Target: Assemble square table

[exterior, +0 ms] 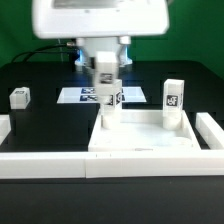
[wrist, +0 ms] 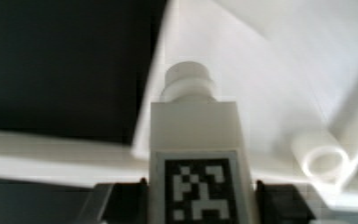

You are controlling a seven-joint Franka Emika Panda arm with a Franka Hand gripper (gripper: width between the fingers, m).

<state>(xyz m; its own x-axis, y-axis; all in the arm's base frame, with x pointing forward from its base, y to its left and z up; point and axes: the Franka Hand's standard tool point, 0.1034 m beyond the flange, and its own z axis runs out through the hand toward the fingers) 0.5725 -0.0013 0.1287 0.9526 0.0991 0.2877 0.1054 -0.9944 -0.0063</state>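
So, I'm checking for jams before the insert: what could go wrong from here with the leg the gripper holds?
The held leg in the gripper hangs by the panel corner. In the wrist view its tip looks offset from the round socket, so it may jam rather than seat. A sideways correction could also knock the standing leg at the exterior view's right.

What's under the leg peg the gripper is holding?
The square panel: the leg peg, clamped in the gripper, is over its inner surface near one corner. A round socket shows beside it. The peg's own tip covers the spot directly beneath.
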